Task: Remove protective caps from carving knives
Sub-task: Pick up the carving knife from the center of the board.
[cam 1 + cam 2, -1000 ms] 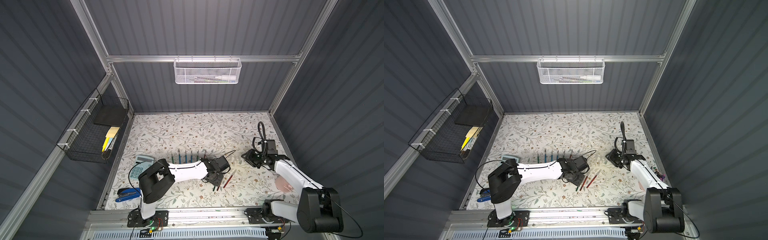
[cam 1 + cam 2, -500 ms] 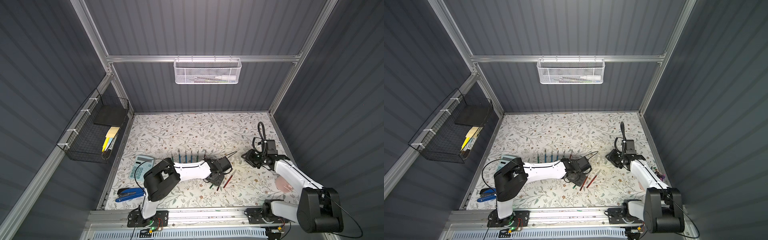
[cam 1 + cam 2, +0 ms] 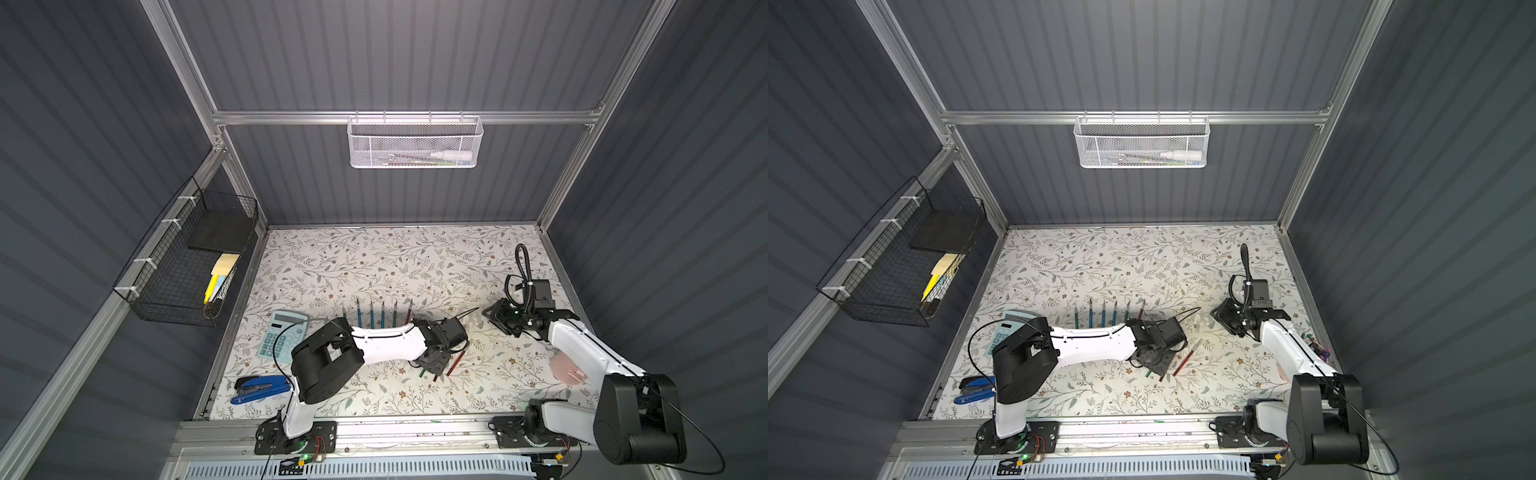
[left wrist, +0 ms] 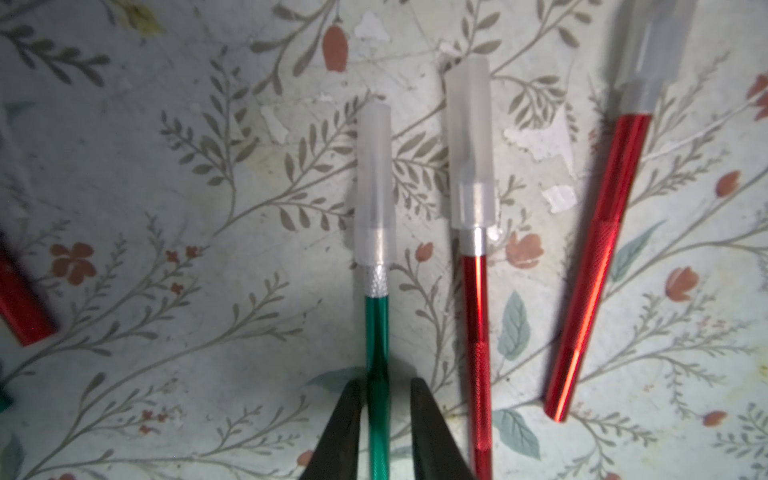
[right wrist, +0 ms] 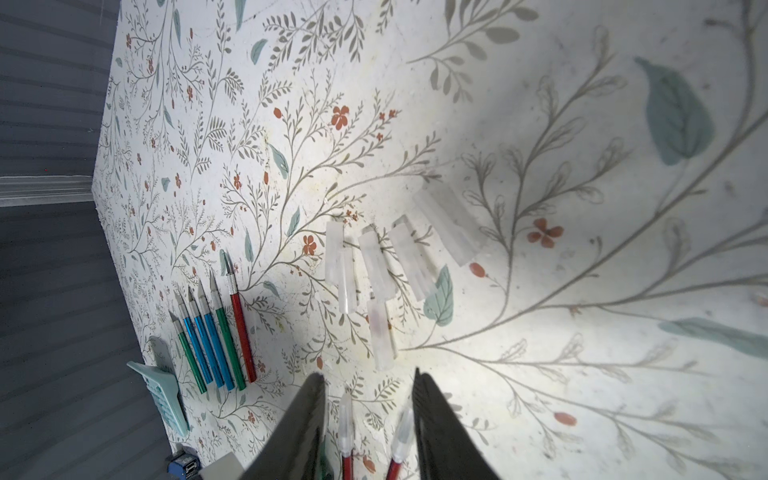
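Observation:
In the left wrist view a green carving knife [image 4: 377,332] lies on the floral table with its whitish protective cap [image 4: 374,187] on. My left gripper [image 4: 384,380] straddles its handle, open, with a thin gap still showing on one side. Beside it lie two red knives [image 4: 478,332] [image 4: 594,266], both capped. In both top views the left gripper [image 3: 434,365] [image 3: 1156,361] is low over these knives. My right gripper [image 5: 369,376] [image 3: 496,318] hovers open and holds nothing. Several loose caps [image 5: 374,257] lie just beyond it. Several uncapped knives [image 5: 216,332] [image 3: 382,313] lie in a row.
A teal calculator [image 3: 282,338] and a blue stapler [image 3: 259,388] lie at the front left. A pink disc [image 3: 567,368] sits under the right arm. A black wire basket [image 3: 187,266] hangs on the left wall and a white mesh basket [image 3: 413,143] on the back wall.
The left arm has shifted slightly toward the front over the capped knives, and its jaws have narrowed around the green handle. The right arm has not moved.

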